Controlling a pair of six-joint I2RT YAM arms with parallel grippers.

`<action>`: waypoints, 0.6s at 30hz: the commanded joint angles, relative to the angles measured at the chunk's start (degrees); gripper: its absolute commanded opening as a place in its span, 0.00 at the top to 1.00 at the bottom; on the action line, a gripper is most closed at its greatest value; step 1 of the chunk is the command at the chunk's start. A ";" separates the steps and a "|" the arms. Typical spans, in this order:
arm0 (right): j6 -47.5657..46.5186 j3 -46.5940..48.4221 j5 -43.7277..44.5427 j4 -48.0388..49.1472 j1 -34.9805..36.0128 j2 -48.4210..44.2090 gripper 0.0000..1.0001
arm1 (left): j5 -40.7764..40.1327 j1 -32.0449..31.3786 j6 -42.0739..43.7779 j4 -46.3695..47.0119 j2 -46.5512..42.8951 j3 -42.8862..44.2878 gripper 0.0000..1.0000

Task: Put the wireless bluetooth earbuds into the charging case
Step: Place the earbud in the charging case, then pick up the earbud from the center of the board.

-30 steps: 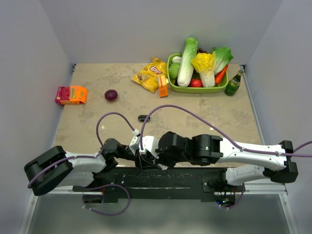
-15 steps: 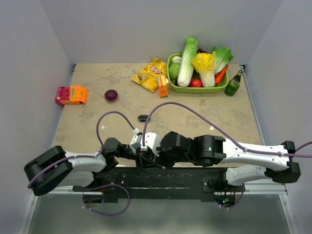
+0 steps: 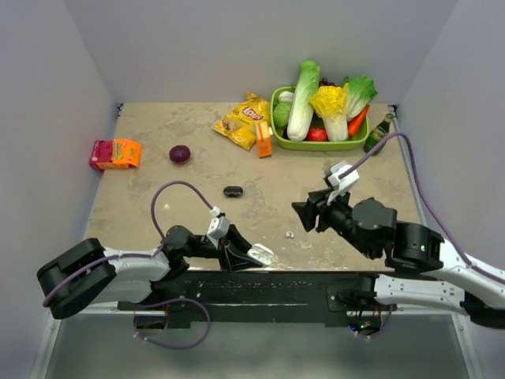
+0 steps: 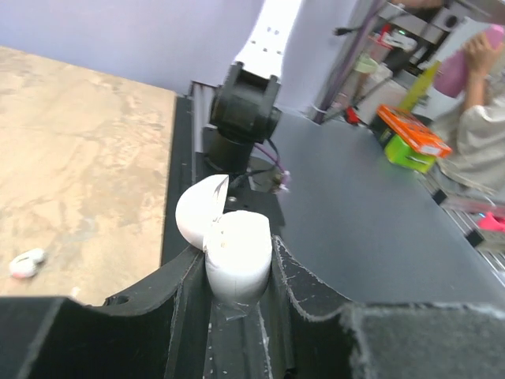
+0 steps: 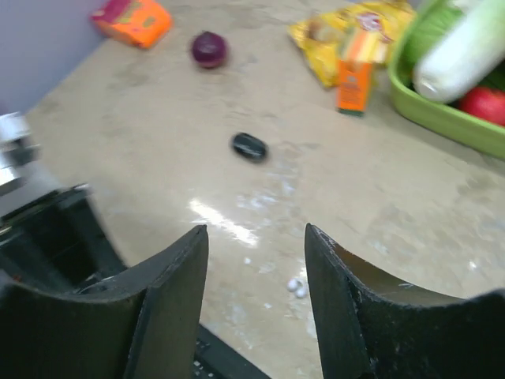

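The white charging case (image 4: pixel 237 257) stands between the fingers of my left gripper (image 4: pixel 237 251), which is shut on it, its lid (image 4: pixel 199 212) hinged open. In the top view the case (image 3: pixel 261 254) and left gripper (image 3: pixel 241 257) are just beyond the black base rail at the near edge. A small white earbud (image 3: pixel 289 234) lies on the table just beyond; it also shows as the white earbud (image 4: pixel 26 263) and the white earbud (image 5: pixel 296 286). My right gripper (image 3: pixel 303 213) hangs open above the table right of it, the gripper (image 5: pixel 255 233) empty. What the case holds is hidden.
A black pill-shaped case (image 3: pixel 233 191) lies shut mid-table, also in the right wrist view (image 5: pixel 249 146). Farther back are a purple onion (image 3: pixel 180 154), an orange-pink box (image 3: pixel 116 153), a chips bag (image 3: pixel 245 118), a green basket (image 3: pixel 318 143) of vegetables and a green bottle (image 3: pixel 378 136).
The right arm has pulled away from the case to the right and its jaws have opened. A white earbud now shows on the table. The left gripper keeps its hold.
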 commanded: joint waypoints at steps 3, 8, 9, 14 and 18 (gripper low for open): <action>10.36 -16.18 -12.54 7.91 -19.33 3.05 0.46 | -13.03 0.06 2.94 7.36 -5.09 -4.53 1.00; 13.18 -25.86 -15.13 17.67 -20.41 9.98 0.64 | -18.76 0.06 4.44 5.08 -10.18 -7.79 1.00; 13.62 -27.43 -15.04 18.65 -20.49 10.79 0.73 | -18.68 0.06 4.70 4.38 -10.63 -7.96 1.00; 15.29 -30.61 -14.16 22.70 -21.11 16.14 0.88 | -19.03 0.06 5.41 3.76 -11.78 -8.58 1.00; 16.08 -31.84 -15.56 24.72 -21.46 20.09 0.97 | -18.94 0.06 5.67 4.46 -10.99 -9.19 1.00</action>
